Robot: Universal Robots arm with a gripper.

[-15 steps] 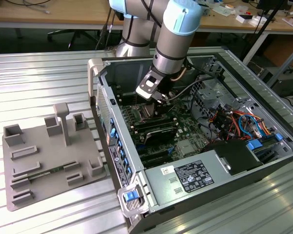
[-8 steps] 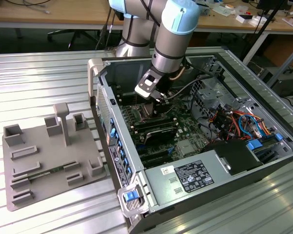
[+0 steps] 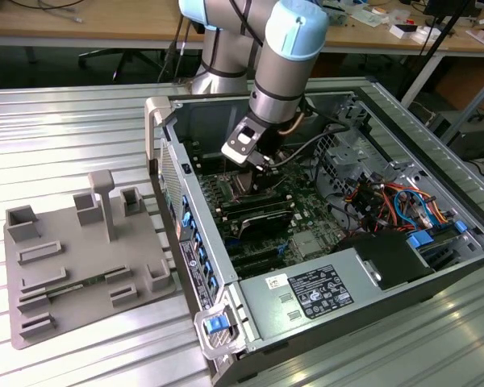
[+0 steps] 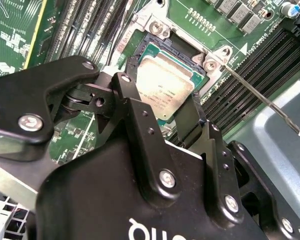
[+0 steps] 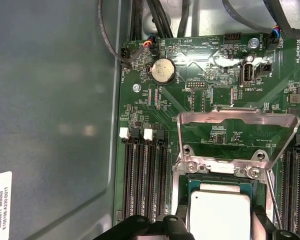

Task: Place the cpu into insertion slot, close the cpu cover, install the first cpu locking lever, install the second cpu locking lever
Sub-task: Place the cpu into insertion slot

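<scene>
Now, two fingers (image 4: pixel 132 102) gripping one cpu (image 4: pixel 165 82) at one insertion slot (image 4: pixel 177 46), one cpu cover (image 5: pixel 240 116) raised open

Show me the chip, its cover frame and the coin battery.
chip (image 5: pixel 219 212): first wrist view, silver top.
cover frame (image 5: pixel 270 117): first wrist view, bar opposite the hinge.
coin battery (image 5: pixel 162 70): first wrist view, round face.

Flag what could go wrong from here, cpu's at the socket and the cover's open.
1. The cpu lies at the insertion slot with the gripper close around it; whether it sits flat is unclear, and a tilted chip could damage the slot.
2. The cpu cover stands open and a locking lever juts free beside the slot; the gripper might snag either.
</scene>
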